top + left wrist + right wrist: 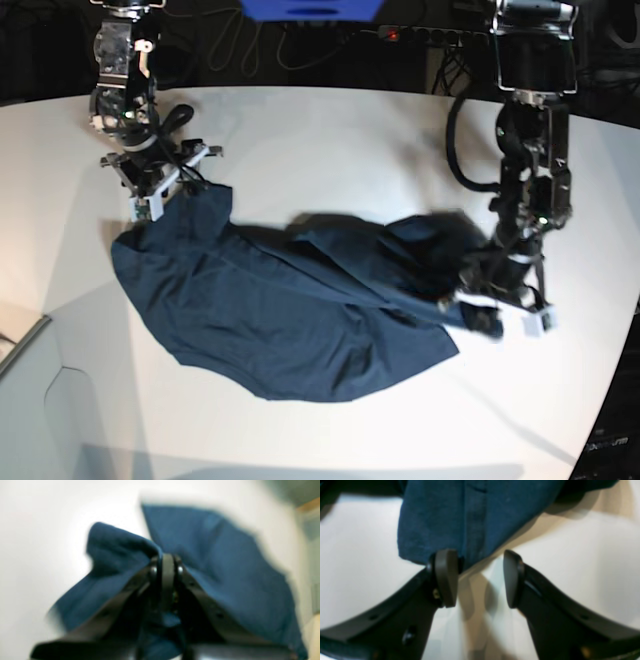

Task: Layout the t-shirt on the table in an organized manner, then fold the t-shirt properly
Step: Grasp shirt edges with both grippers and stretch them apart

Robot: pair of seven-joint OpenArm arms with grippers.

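Note:
The dark navy t-shirt (290, 310) lies crumpled and spread across the middle of the white table (330, 130). My left gripper (482, 305), on the right of the base view, is shut on a bunched part of the shirt. In the blurred left wrist view its fingers (167, 567) pinch the blue cloth (220, 555). My right gripper (165, 195) stands at the shirt's far left corner. In the right wrist view it (480, 578) is open and empty, and a hemmed shirt edge (475, 517) reaches just to its left fingertip (446, 577) over the table (582, 562).
A blue object (310, 8), cables and a power strip (400, 35) lie behind the table's back edge. The table's curved edge (35, 335) runs down the left front. The shirt's loose hem (300, 390) lies toward the front.

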